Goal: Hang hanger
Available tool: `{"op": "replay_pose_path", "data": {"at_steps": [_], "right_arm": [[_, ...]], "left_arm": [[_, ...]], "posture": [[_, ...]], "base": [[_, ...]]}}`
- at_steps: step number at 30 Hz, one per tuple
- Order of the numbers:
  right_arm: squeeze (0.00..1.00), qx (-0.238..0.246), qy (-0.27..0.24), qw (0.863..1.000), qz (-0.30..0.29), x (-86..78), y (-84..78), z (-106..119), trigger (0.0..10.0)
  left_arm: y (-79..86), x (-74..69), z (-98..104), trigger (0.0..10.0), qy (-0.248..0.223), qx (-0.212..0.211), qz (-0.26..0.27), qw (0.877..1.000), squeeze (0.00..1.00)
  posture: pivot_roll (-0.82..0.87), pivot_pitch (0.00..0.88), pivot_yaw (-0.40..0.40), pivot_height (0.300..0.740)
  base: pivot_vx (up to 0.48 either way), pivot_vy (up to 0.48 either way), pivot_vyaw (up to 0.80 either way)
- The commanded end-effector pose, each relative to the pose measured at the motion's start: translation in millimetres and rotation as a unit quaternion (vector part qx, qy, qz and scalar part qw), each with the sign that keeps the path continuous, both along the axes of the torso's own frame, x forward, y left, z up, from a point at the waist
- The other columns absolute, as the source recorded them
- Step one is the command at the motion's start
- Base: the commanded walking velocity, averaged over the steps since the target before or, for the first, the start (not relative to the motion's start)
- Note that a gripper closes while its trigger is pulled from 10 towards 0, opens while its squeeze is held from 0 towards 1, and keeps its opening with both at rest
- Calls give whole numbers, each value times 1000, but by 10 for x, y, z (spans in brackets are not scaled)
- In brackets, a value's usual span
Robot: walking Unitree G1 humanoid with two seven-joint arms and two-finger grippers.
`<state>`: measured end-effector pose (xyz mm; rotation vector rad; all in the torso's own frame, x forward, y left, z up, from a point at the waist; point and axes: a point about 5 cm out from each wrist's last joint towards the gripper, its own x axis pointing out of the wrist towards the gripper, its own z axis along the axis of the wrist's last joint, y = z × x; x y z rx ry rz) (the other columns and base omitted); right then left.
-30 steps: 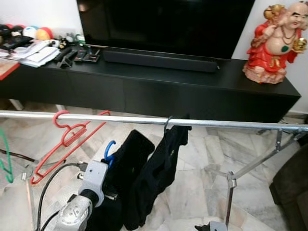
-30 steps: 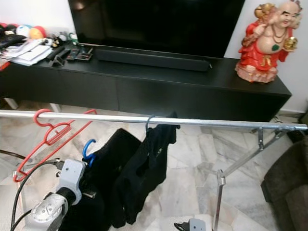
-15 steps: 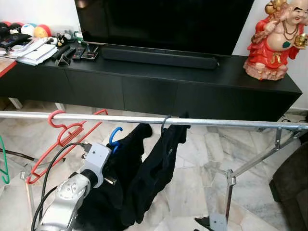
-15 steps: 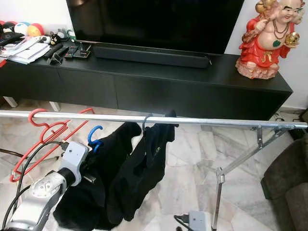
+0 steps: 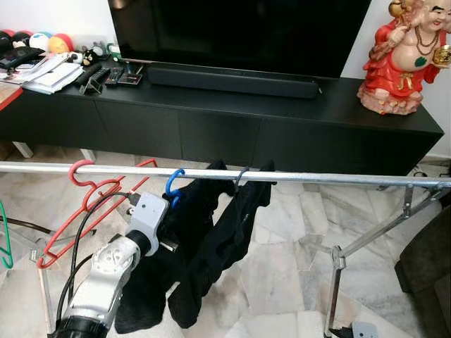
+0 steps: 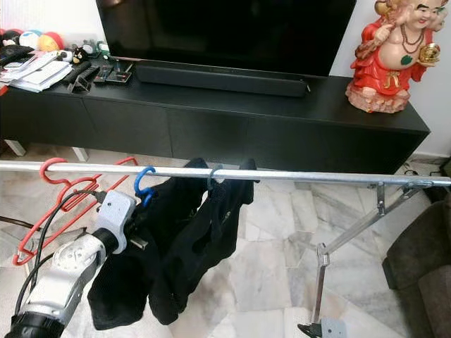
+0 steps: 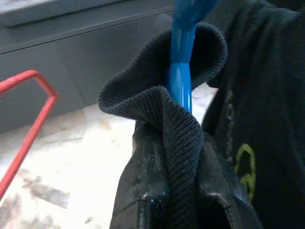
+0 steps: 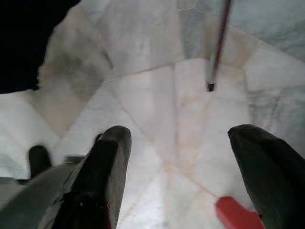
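**Two black garments at the rail, blue hook up at bar level**

Two dark garments hung close together near the middle of the metal rail [image 5: 338, 179]. I had the left gripper [image 7: 178, 202] up just under the rail, fingers closed tight on the ribbed collar of the black garment [image 5: 151, 282] w/ the blue hanger [image 5: 173, 184] stem running between them. From the head cams the blue hook sat right at the rail, curling over it; couldn't tell for sure if it fully seated or just touched. Left arm [image 5: 106, 282] angled up from lower left, cable looped beside it.

Right next to it on the robot's right, a second black garment [image 5: 236, 232] already hung on a grey hook [image 5: 242, 176] over the rail. The 2 garments touched/overlapped. Red hanger [image 5: 91, 204] hung on the rail further to the left, empty, apart from the blue one.

Right gripper [image 8: 178, 157] pointed down at marble floor [image 8: 157, 95], fingers spread wide, nothing in them.

Bkgd: black TV console [image 5: 232, 120] behind the rail, TV [image 5: 239, 32] on it, red figurine [image 5: 405, 60] at its right end, remotes [image 5: 109, 76] + papers at left end.
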<state>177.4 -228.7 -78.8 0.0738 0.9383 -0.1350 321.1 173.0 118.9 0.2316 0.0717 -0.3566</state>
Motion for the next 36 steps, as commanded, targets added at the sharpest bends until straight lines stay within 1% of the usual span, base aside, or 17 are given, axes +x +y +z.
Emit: {"op": "replay_pose_path", "data": {"at_steps": [1,5,7,9,11,14,19,20,21,22,23,26,28,32,34,35,36], "right_arm": [[0,5,6,1000,7,12,178,-37,10000],[0,11,6,1000,17,78,462,-52,10000],[0,19,7,1000,23,101,693,-62,10000],[0,20,8,999,25,103,741,-63,10000],[0,25,10,999,30,121,906,-58,10000],[0,29,9,999,34,150,1001,-43,10000],[0,36,8,998,43,201,1265,-1,10000],[0,33,9,999,39,181,1175,-19,10000],[0,33,9,999,39,181,1175,-19,10000],[0,25,12,999,30,135,957,-53,10000],[0,23,12,999,26,113,863,-63,10000],[0,25,12,999,23,106,822,-66,10000],[0,25,12,999,21,106,803,-66,10000],[0,26,13,999,19,107,790,-65,10000],[0,26,12,999,20,111,786,-63,10000],[0,27,12,999,19,113,785,-62,10000],[0,28,11,999,19,114,783,-62,10000]], "left_arm": [[4,60,58,10000,-20,-5,20,1000,0],[15,109,76,10000,-22,-13,40,999,0],[30,141,94,10000,-23,-20,55,998,0],[33,151,92,10000,-23,-18,57,998,0],[51,182,72,10000,-23,-12,73,997,0],[42,189,67,10000,-22,-15,77,997,0],[53,207,0,10000,0,-13,103,995,0],[76,200,-56,10000,19,-11,114,993,0],[76,200,-56,10000,19,-11,114,993,0],[102,182,-120,10000,37,-3,121,992,0],[117,162,-167,10000,50,-1,126,991,0],[129,135,-223,10000,70,-12,134,988,0],[128,105,-259,10000,80,-2,133,988,0],[90,46,-262,10000,73,-3,127,989,0],[81,33,-228,10000,57,-12,130,990,0],[81,21,-205,10000,49,-22,133,990,1000],[85,2,-177,10000,40,-27,136,990,1000]], "posture": [[36,151,-85,740],[33,148,-84,740],[32,144,-84,740],[33,142,-83,740],[31,137,-82,740],[31,134,-82,740],[28,133,-79,740],[30,136,-77,740],[30,136,-77,740],[30,140,-75,740],[30,140,-75,740],[32,147,-76,740],[37,151,-76,740],[36,155,-78,740],[37,159,-79,740],[35,160,-79,740],[35,160,-79,740]], "base": [[0,0,0],[0,0,0],[0,0,0],[0,0,0],[0,0,0],[0,0,0],[0,0,0],[0,0,0],[0,0,0],[0,0,0],[0,0,0],[0,0,0],[0,0,0],[0,0,0],[0,0,0],[0,0,0],[0,0,0]]}}
